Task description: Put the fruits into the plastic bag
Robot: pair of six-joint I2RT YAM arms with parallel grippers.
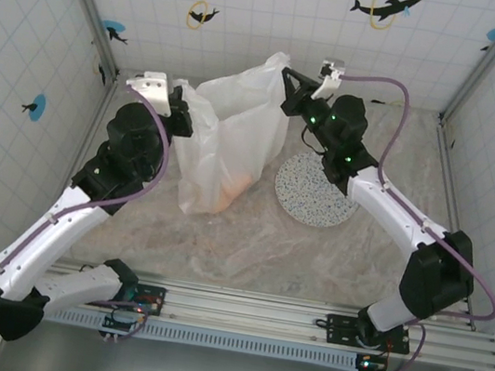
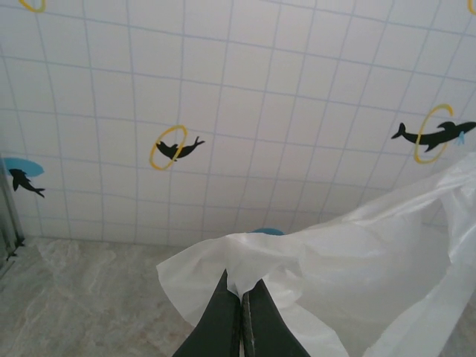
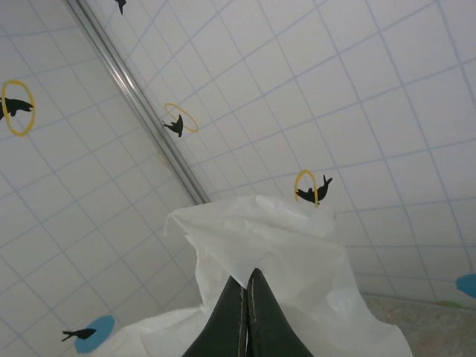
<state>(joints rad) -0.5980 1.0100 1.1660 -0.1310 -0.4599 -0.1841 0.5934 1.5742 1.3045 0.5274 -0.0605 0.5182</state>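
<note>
The white plastic bag [image 1: 232,136] stands lifted at the back middle of the table, held up from both sides. My left gripper [image 1: 184,108] is shut on the bag's left edge; in the left wrist view its gripper [image 2: 242,291] pinches a fold of the bag [image 2: 335,275]. My right gripper [image 1: 288,79] is shut on the bag's upper right corner, and the right wrist view has that gripper [image 3: 248,279] clamped on the bag [image 3: 275,245]. An orange glow of fruits [image 1: 233,186] shows through the bag's lower part; single fruits cannot be made out.
A speckled round plate [image 1: 317,189] lies bare on the table just right of the bag, under my right arm. Tiled walls with dolphin stickers close in the back and both sides. A metal rail runs along the near edge.
</note>
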